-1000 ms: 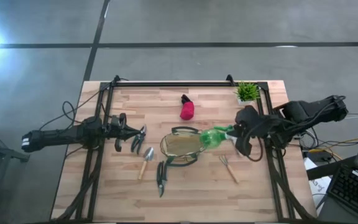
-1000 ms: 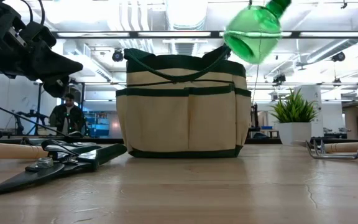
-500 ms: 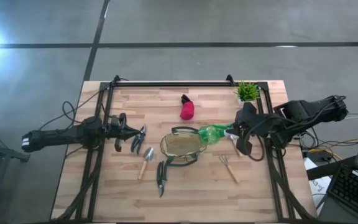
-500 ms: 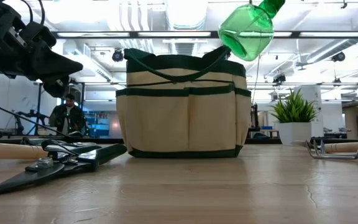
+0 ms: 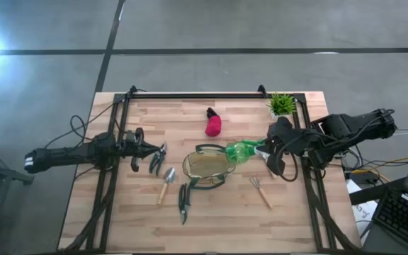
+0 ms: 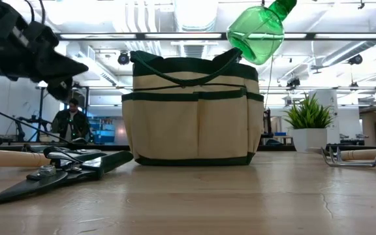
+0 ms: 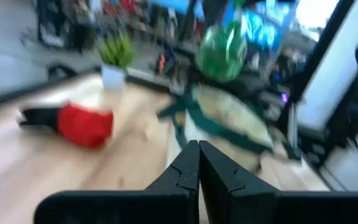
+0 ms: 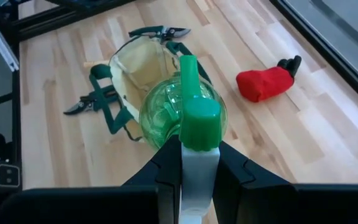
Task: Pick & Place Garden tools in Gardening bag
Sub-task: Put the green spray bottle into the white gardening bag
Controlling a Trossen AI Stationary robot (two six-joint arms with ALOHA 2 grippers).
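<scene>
While the gardening bag (image 5: 205,167) at mid-tabletop looks empty, the right claw (image 5: 263,149) pinches the green spray bottle (image 5: 244,151) over its rim; the rake (image 5: 260,190), trowel (image 5: 166,183), shears (image 5: 183,202) and red-and-black piece (image 5: 213,124) remain out, beside the idle, pressed-together left claw (image 5: 144,149).

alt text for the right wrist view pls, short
The right tool is shut on the green spray bottle at its neck, holding it in the air above the wooden table, its round body toward the open gardening bag. Black pruning shears lie beside the bag, and the red-and-black piece lies apart on the boards.
</scene>
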